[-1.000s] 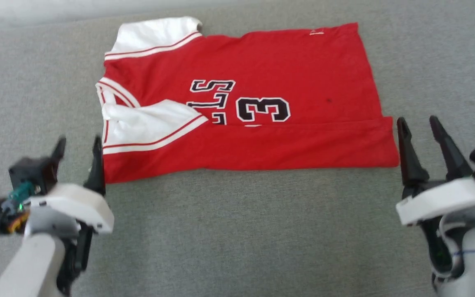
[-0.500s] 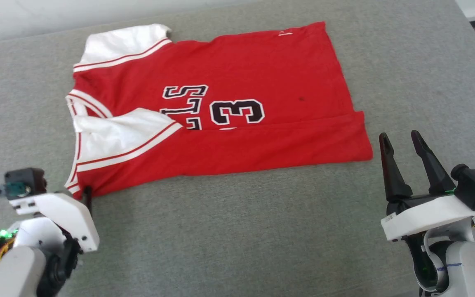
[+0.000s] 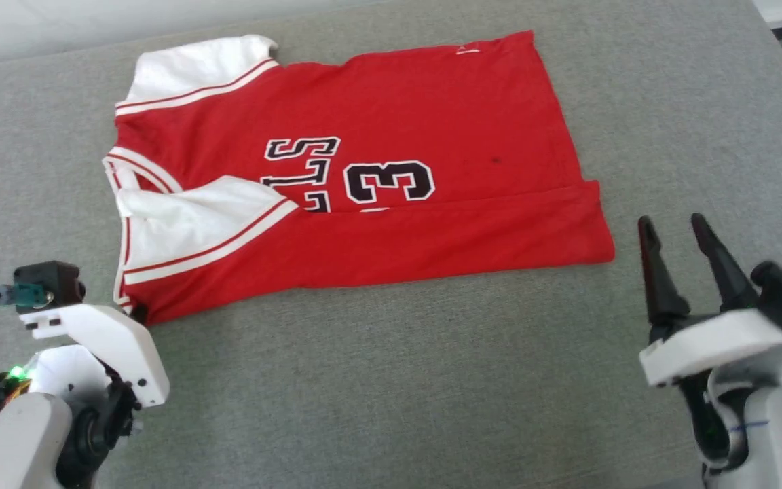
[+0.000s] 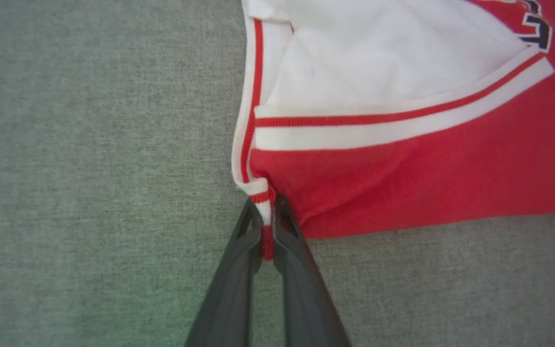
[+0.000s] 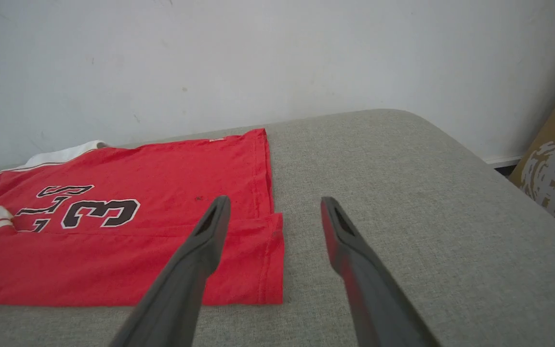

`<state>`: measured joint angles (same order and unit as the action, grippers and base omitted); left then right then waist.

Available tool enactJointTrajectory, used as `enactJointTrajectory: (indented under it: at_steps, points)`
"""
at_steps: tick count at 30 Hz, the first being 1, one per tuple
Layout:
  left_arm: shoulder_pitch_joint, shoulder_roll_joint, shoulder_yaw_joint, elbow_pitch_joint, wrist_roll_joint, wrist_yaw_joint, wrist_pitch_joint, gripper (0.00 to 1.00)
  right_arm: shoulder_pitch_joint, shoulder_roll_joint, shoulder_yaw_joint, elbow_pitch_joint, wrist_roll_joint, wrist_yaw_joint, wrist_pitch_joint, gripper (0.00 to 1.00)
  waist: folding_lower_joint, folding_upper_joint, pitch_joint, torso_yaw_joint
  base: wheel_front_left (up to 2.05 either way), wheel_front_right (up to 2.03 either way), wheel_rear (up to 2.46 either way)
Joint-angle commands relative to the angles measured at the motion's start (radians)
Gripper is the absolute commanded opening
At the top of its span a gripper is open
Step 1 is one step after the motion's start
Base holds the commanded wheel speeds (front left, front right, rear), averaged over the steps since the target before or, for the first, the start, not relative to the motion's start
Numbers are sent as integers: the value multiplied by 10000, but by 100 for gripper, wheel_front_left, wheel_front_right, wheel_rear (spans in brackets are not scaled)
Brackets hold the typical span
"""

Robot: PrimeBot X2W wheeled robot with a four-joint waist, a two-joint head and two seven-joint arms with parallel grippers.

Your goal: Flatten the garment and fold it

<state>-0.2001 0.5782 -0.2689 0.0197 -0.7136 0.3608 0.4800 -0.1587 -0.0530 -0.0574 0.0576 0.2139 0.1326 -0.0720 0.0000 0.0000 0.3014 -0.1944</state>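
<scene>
The garment [image 3: 377,231] lies spread on the grey surface, red with black lettering, its near edge folded up over the front and a white sleeve [image 3: 194,217] folded inward at the left. My left gripper [image 4: 264,217] is shut on the striped trim at the garment's [image 4: 427,159] near-left corner. In the head view the left gripper [image 3: 136,314] sits at that corner, its fingers mostly hidden under the white wrist. My right gripper [image 3: 676,234] stands open just right of the garment's near-right corner, not touching it. The right wrist view shows the right gripper [image 5: 273,207] open above the hem of the garment [image 5: 113,250].
A grey upholstered surface [image 3: 391,380] carries everything, with bare room in front of the shirt. Its right edge [image 5: 499,193] curves down toward a cardboard box [image 5: 554,183]. A white wall [image 5: 258,58] stands behind.
My left gripper came down onto the garment's near-left corner and shut on the striped trim. The head camera shifted, so the whole picture moved. The right gripper stayed open.
</scene>
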Motion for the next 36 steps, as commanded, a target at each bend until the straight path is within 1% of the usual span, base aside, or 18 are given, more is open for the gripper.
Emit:
enactJointTrajectory:
  at_steps: [1,7,9,14,15,17,19,20,21,22,24,26,30,33,36]
  points:
    - [73,-133,-207,151,9,-109,27,0,-300,27,-155,256,-39,-19,464,100,0,0,38,116,0,0,0]
    - [-295,-330,-410,236,91,-378,-247,0,-1244,27,-584,1526,-47,-19,3846,100,0,0,236,450,0,0,0]
    - [-436,-423,-481,288,100,-488,-350,0,-1560,27,-689,1784,-218,-19,4886,100,0,0,316,565,0,0,0]
    - [-730,-621,-602,537,122,-689,-601,0,-2081,27,-932,1929,-520,-19,6687,100,0,0,504,813,0,0,0]
    - [-730,-621,-602,537,122,-689,-601,0,-2081,27,-932,1929,-520,-19,6687,100,0,0,504,813,0,0,0]
    - [-789,-667,-642,644,125,-754,-674,0,-2169,27,-978,1944,-656,-19,7387,98,0,0,555,871,0,0,0]
    - [-845,-712,-672,744,113,-815,-730,0,-2217,27,-997,1931,-642,-19,7981,46,0,0,589,915,0,0,0]
    - [-864,-731,-681,791,103,-843,-761,0,-2234,27,-1016,1886,-644,-19,8180,35,0,0,606,929,0,0,0]
    - [-879,-745,-686,832,97,-872,-802,0,-2246,27,-1011,1812,-677,-19,8303,21,0,0,621,939,0,0,0]
    - [-885,-757,-689,870,90,-903,-847,0,-2255,27,-1014,1741,-690,-19,8371,0,0,0,631,948,0,0,0]
    - [-896,-756,-704,934,129,-955,-980,0,-2243,27,-1028,1641,-700,-19,8446,0,0,0,624,973,0,0,0]
    - [-897,-780,-712,985,206,-1017,-1249,0,-2196,27,-1063,1484,-741,-19,8280,0,0,0,539,1008,0,0,0]
    - [-842,-833,-635,935,567,-1053,-2301,0,-2030,28,-1163,1043,-683,-19,7124,0,0,0,171,1054,0,0,0]
    - [-584,-864,-527,761,797,-925,-3039,0,-1722,28,-1236,715,-540,-19,6135,0,0,0,-228,1090,0,0,0]
    - [-99,-830,-335,431,893,-642,-3485,0,-1289,28,-1224,336,-531,-19,5478,0,0,0,-626,1101,0,0,0]
